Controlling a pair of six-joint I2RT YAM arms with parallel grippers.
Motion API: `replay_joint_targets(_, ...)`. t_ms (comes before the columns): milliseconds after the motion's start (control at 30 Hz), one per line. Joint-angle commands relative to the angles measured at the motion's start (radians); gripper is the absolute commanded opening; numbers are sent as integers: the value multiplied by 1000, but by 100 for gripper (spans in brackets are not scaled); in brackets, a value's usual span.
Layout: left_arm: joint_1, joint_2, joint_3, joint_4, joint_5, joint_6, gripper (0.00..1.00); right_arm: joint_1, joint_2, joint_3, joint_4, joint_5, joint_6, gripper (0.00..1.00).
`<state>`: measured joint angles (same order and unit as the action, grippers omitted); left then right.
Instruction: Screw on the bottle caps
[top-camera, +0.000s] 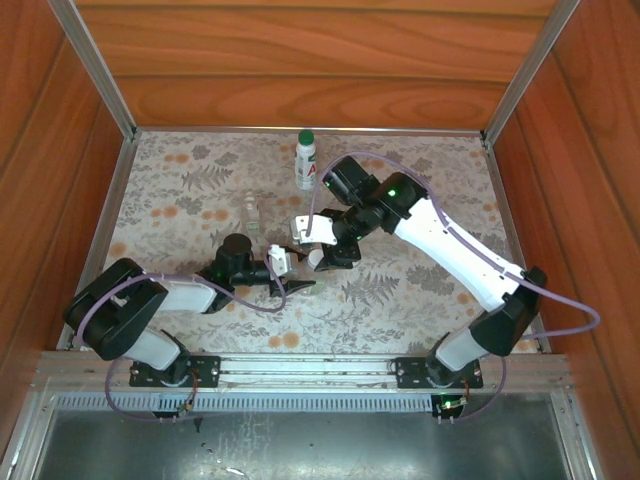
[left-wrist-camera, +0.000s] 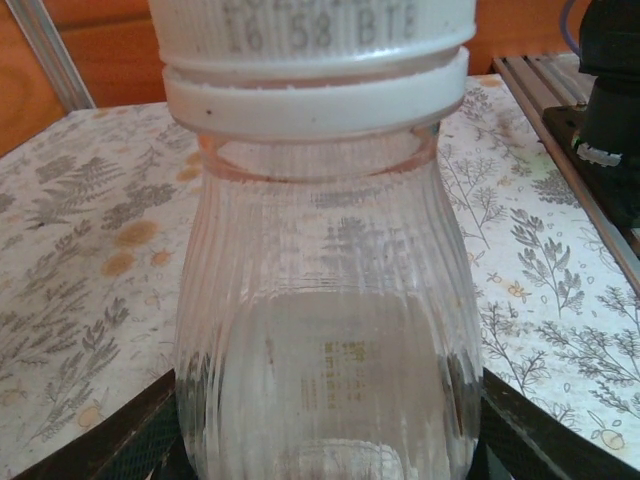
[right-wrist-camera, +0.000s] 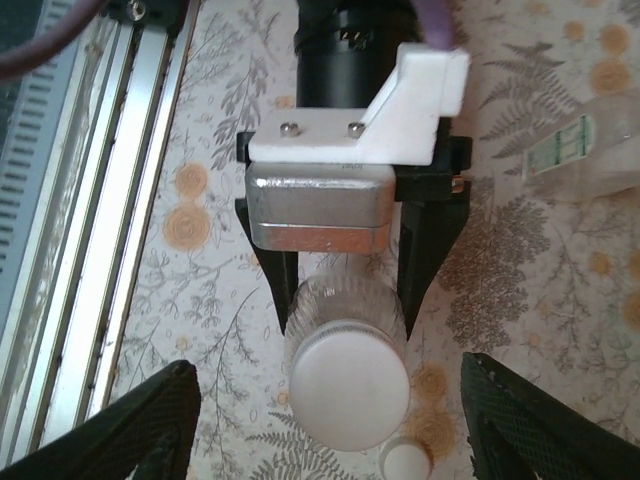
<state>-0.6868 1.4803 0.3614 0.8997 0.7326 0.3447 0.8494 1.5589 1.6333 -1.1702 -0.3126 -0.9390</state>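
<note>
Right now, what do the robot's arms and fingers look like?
The left arm and right arm are white tubes with bulky black joints, each with a looping purple cable. A green light glows on the right one. The fingers are black and tapered, under a white bracket and a silver box.

Short ribbed clear bottle (left-wrist-camera: 320, 330) wears a white cap (left-wrist-camera: 310, 50); loose white cap (right-wrist-camera: 407, 462) beside it; white bottle (top-camera: 306, 168) with green cap (top-camera: 305, 136) upright; clear labelled bottle (top-camera: 251, 210) upright nearby.
</note>
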Motion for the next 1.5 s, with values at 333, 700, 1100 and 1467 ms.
replay_joint_targets(333,11,-12,2,-33,44,22,59,-5,88,16,-85,88,-68,52)
replay_joint_targets(700,12,-7,10,-37,19,-9,69,-4,88,-2,-60,92,-47,42)
replay_joint_targets(1100,9,52,60,-26,7,-78,68,-10,15,-96,-1,76,-7,40)
replay_joint_targets(1467,-10,92,99,-25,8,-76,76,-13,18,-115,20,120,26,38)
